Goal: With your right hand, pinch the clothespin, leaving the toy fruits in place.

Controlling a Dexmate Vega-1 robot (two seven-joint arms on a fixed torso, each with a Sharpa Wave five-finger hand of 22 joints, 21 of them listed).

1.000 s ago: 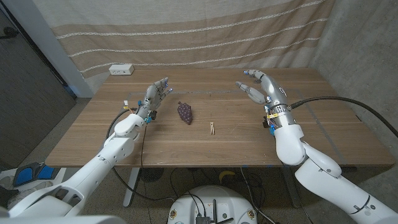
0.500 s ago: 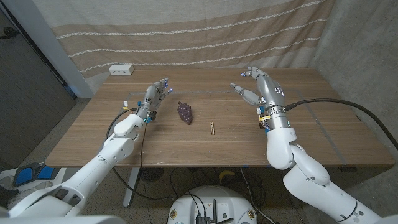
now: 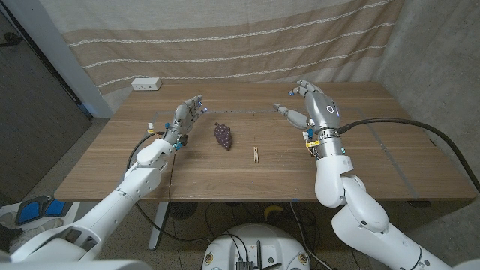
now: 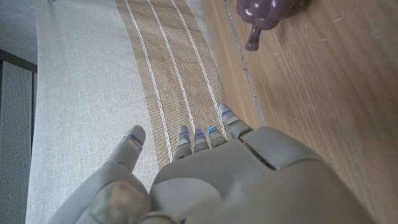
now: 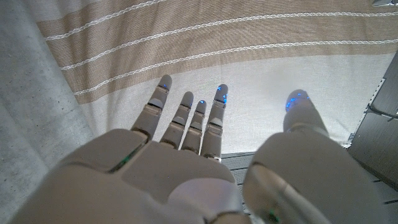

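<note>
A small wooden clothespin (image 3: 257, 155) lies on the table near its middle. To its left lies a purple toy grape bunch (image 3: 223, 135), also seen in the left wrist view as the grape bunch (image 4: 266, 14). My right hand (image 3: 309, 107) is raised above the table, right of and beyond the clothespin, fingers spread and holding nothing; the right hand (image 5: 186, 168) faces the curtain in its wrist view. My left hand (image 3: 187, 116) stands left of the grapes, fingers apart and empty; the left hand (image 4: 205, 174) shows its back.
A white power strip (image 3: 146, 84) sits at the table's far left edge. A striped curtain (image 3: 225, 37) hangs behind the wooden table (image 3: 390, 157). A black cable (image 3: 397, 124) runs from my right wrist.
My right hand has shifted left, toward the table's middle, still raised and spread. The left hand, clothespin and grapes have not moved.
</note>
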